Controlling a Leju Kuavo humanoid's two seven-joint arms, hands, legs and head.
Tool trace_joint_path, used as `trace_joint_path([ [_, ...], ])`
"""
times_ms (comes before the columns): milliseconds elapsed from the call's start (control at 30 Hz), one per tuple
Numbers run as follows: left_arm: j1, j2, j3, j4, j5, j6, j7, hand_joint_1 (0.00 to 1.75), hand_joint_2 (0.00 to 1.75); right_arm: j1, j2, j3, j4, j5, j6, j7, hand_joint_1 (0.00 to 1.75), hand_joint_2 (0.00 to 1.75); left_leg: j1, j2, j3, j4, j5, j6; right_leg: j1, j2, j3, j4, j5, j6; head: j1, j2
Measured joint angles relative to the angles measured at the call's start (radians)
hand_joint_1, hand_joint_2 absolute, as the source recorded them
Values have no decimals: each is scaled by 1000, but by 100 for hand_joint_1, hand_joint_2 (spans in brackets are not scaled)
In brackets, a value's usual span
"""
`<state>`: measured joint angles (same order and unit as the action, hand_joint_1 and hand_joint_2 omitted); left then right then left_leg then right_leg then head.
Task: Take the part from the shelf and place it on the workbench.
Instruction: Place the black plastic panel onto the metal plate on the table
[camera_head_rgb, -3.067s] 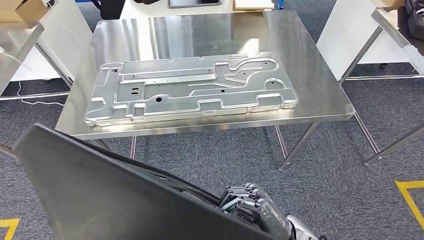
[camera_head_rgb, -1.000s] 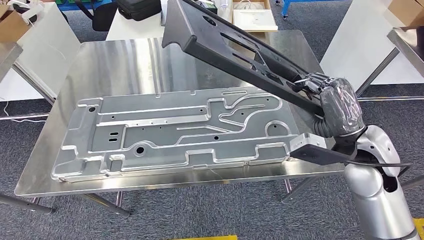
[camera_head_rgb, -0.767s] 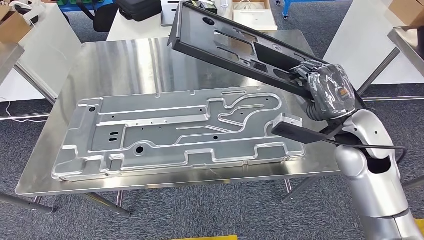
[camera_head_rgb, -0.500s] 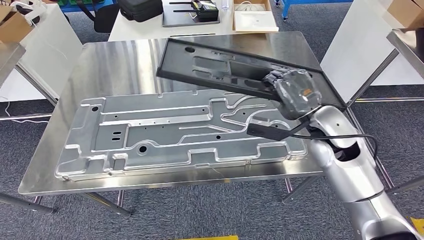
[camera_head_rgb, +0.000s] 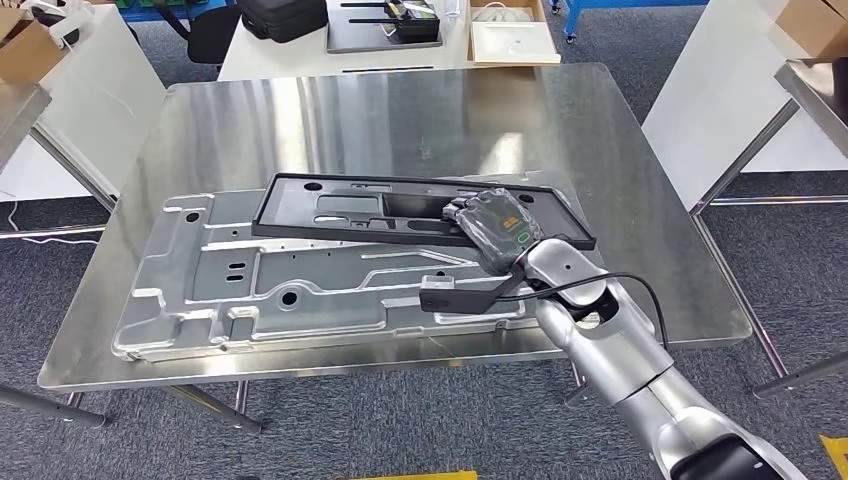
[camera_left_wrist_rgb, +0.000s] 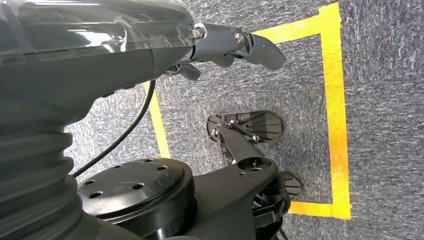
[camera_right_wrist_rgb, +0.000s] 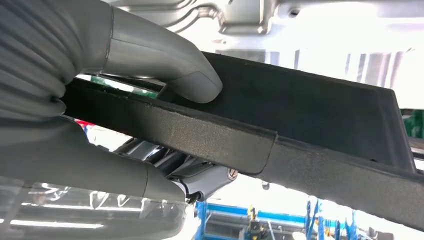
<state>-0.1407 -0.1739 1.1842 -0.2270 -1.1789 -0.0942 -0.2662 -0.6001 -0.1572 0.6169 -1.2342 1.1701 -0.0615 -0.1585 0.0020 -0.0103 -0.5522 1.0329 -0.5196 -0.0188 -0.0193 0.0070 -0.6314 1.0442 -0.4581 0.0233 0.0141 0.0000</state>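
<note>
Broadly, the scene is a steel workbench (camera_head_rgb: 300, 120) seen from above, standing on grey carpet with other tables around it.

Lying flat across the near half of that bench is a large silver stamped metal panel (camera_head_rgb: 250, 290), ribbed and punched with holes.

In the air above the panel, toward its far edge, is the task's thing: a long, flat black part (camera_head_rgb: 340, 208), shaped like a shallow frame with cut-outs. It is tilted and still held up off the silver panel.

A silver right arm (camera_head_rgb: 620, 360) reaches in from the lower right. Its right hand (camera_head_rgb: 492, 225) holds the black part near that part's right end. In the right wrist view the grey thumb (camera_right_wrist_rgb: 170, 65) presses on one face of the part's black rim (camera_right_wrist_rgb: 220, 140) while the darker fingers wrap the other face, so the hand clamps the edge.

The left hand (camera_left_wrist_rgb: 235, 42) hangs beside the body above a carpet marked with yellow tape (camera_left_wrist_rgb: 335, 100). It holds nothing and its fingers look loosely extended.

As a judgement, the task is nearly finished: the part is off the shelf and held above the bench. What is left is setting the part down in place, letting go and drawing the arm back.
</note>
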Motion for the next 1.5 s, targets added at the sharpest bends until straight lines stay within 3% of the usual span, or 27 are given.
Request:
trace_joint_path([
  [500, 1, 0, -9, 0, 2, 0, -34, 0, 175, 16, 18, 24, 85, -72, -3, -23, 175, 175, -2, 0, 0, 0, 0, 0, 0, 0, 0, -1, 0, 0, 0, 0],
  [867, 1, 0, -21, 0, 8, 0, -52, 0, 175, 35, -5, 26, 155, -85, -3, -52, 175, 175, -2, 0, 0, 0, 0, 0, 0, 0, 0, -1, 0, 0, 0, 0],
  [1000, 1, 0, -21, 0, 14, 0, -59, 0, 175, 37, -18, 26, 172, -90, -4, -53, 0, 0, -2, 0, 0, 0, 0, 0, 0, 0, 1, -1, 0, 0, 0, 0],
  [1167, 1, 0, -21, 0, 20, 1, -64, 0, 175, 46, -32, 25, 181, -97, -12, -53, 0, 0, -2, 0, 0, 1, 0, 0, 0, 0, 1, -2, 0, 0, 0, 0],
  [1300, 1, 0, -21, 0, 23, 3, -77, 0, 0, 55, -41, 24, 181, -98, -15, -49, 0, 0, -2, 0, 0, 1, 0, 1, 0, 0, 1, -2, 0, 0, 0, 0],
  [1500, 1, 0, -23, 0, 25, 6, -84, 0, 0, 70, -50, 18, 181, -98, -23, -42, 0, 0, -2, 0, 0, 1, 0, 1, 0, 0, 1, -2, 0, 0, 0, 0],
])
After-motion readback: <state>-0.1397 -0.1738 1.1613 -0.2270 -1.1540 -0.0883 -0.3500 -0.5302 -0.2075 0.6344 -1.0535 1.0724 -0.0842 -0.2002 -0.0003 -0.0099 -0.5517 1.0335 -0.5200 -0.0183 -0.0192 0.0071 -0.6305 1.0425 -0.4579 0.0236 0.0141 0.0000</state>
